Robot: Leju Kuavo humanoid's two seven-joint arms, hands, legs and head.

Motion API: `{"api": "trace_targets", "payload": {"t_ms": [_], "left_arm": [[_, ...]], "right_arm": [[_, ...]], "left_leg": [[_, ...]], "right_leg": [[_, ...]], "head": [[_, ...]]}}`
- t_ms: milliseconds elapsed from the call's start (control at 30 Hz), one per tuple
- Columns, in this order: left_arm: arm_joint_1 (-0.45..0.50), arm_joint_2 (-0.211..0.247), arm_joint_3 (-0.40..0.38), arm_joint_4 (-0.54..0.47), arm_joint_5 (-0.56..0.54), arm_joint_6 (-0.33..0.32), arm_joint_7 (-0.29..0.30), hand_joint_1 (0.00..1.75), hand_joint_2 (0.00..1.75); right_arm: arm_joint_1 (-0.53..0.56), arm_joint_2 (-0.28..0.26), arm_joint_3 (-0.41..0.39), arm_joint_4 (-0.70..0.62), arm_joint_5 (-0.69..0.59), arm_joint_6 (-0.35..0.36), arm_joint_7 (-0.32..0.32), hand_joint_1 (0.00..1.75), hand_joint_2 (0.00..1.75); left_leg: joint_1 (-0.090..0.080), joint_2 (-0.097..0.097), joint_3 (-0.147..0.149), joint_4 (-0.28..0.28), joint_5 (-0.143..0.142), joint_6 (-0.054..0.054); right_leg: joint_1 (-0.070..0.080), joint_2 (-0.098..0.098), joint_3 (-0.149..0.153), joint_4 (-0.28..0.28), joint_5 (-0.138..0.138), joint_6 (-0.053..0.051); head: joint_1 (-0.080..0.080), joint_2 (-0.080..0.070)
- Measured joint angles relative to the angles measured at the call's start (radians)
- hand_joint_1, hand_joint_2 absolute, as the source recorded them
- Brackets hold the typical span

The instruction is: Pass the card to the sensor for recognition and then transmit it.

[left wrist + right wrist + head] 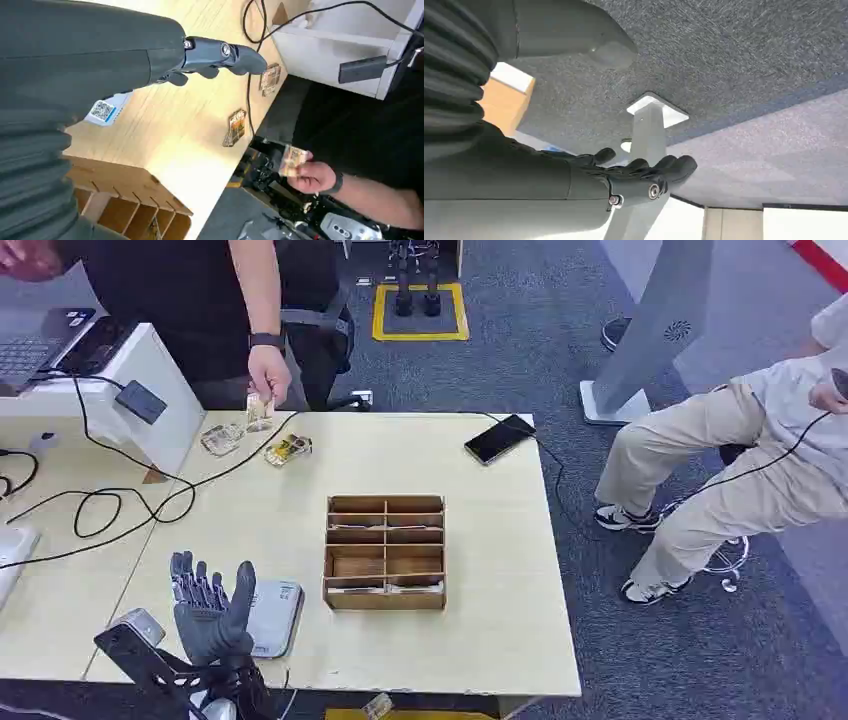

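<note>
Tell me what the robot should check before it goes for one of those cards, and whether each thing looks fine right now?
1. Left hand free: ok, fingers apart, holding nothing.
2. Right hand free: ok, holds nothing, hanging over the carpet.
3. Cards on the table to pick: ok, two cards lie near the far edge.
4. Far edge clear of people: not ok, a person's hand holds a third card there.
5. Sensor reachable: ok, beside the left hand.
6. Wooden box slots free: cannot tell.

Tabletop crossed by a black cable lies between the left hand (212,612) and far cards (288,448); divider box (385,551) flanks it.
</note>
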Motion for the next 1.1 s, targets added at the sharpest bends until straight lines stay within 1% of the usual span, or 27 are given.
{"api": "trace_targets", "payload": {"t_ms": [633,733,800,833,900,933,967,1100], "left_arm": [[0.000,-0.007,0.000,0.000,-0.011,-0.002,0.003,0.00,1.75],[-0.001,-0.007,0.000,0.000,-0.029,0.005,-0.004,0.00,1.75],[-0.001,-0.011,0.001,0.002,-0.107,0.024,-0.038,0.00,1.75],[-0.003,-0.023,0.008,0.007,-0.187,0.030,-0.060,0.00,1.75],[-0.017,-0.064,0.047,0.030,-0.405,0.033,-0.087,0.00,1.75],[-0.027,-0.084,0.061,0.040,-0.458,0.034,-0.087,0.00,1.75],[-0.036,-0.095,0.073,0.049,-0.473,0.036,-0.087,0.00,1.75],[-0.036,-0.103,0.095,0.071,-0.476,0.037,-0.087,0.00,1.75]], "right_arm": [[0.000,0.000,0.000,0.000,0.007,0.000,-0.006,0.00,1.75],[0.000,0.000,0.000,0.000,0.010,0.000,-0.006,0.00,1.75],[0.000,0.000,0.000,0.000,0.011,0.000,-0.006,0.00,1.75],[0.000,0.000,0.000,0.000,0.014,0.000,-0.006,0.00,1.75],[0.000,0.000,0.000,0.000,0.021,0.000,-0.010,0.00,1.75],[-0.001,0.000,0.000,0.000,0.023,0.000,-0.012,0.00,1.75],[-0.001,0.000,0.000,0.000,0.024,0.000,-0.014,0.00,1.75],[-0.001,0.001,0.000,0.000,0.024,0.000,-0.017,0.00,1.75]], "left_leg": [[0.000,0.000,0.000,0.000,0.000,0.000],[0.000,0.000,0.000,0.000,0.000,0.000],[0.000,0.000,0.000,0.000,0.000,0.000],[0.000,0.000,0.000,0.000,0.000,0.000],[0.000,-0.001,0.000,0.000,0.000,0.000],[0.000,-0.001,0.000,0.000,0.000,0.000],[0.000,0.000,0.000,0.000,0.000,0.000],[0.000,0.002,0.001,0.000,0.000,0.000]], "right_leg": [[0.000,0.000,0.000,0.000,0.000,0.000],[0.000,0.000,0.000,0.000,0.000,0.000],[0.000,0.000,0.000,0.000,0.000,0.000],[0.000,0.000,0.000,0.000,0.000,0.000],[0.000,-0.001,0.000,0.000,0.000,0.000],[0.000,-0.001,0.000,0.000,0.000,0.000],[0.000,0.000,0.001,0.000,0.000,0.000],[0.000,0.002,0.000,0.000,0.000,0.000]], "head": [[0.000,0.000],[0.000,0.000],[0.000,0.000],[0.000,0.000],[0.000,0.000],[0.000,0.000],[0.000,0.000],[0.000,0.000]]}}
